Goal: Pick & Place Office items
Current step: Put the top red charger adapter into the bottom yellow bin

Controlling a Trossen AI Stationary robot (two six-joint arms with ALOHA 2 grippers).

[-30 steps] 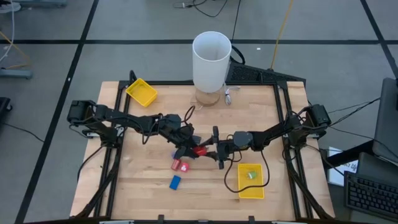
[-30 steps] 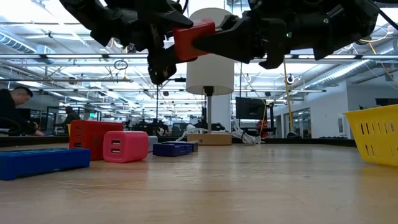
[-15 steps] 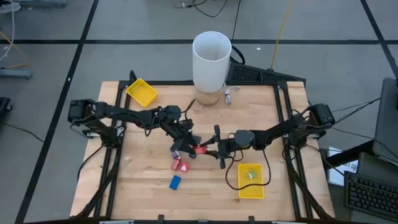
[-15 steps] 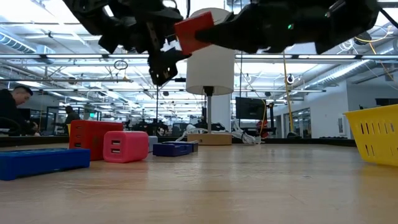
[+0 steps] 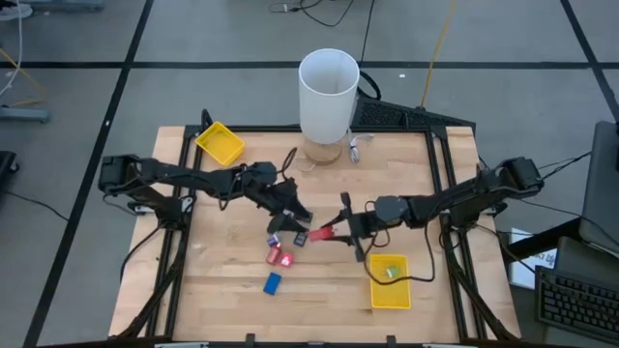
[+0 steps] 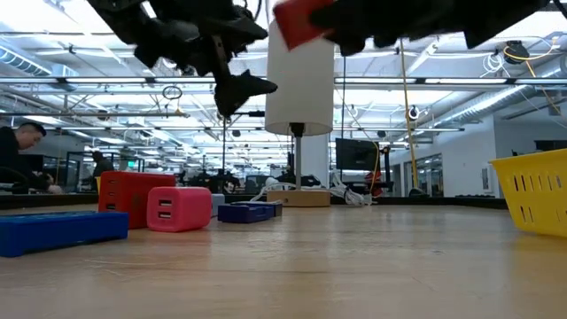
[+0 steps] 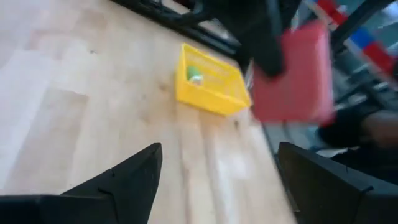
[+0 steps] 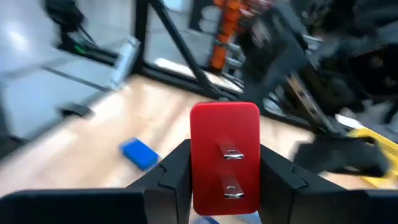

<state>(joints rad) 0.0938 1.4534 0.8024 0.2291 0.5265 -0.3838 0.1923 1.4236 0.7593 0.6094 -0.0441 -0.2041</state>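
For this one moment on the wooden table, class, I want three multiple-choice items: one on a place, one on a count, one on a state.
1. Where is the flat red block?
A. In the right gripper, above the table
B. Inside the tall white cylinder
C. In the left gripper

2. How many yellow rectangular trays are on the wooden table?
A. One
B. Two
C. Four

3. How do the left gripper's fingers stand?
A. Shut on a blue block
B. Shut on nothing
C. Open, holding nothing

Key:
1 A: the right wrist view shows the red block clamped between that arm's fingers.
2 B: the high view shows one tray at the far left and another tray at the near right.
3 C: the left wrist view shows its fingers wide apart over bare wood.
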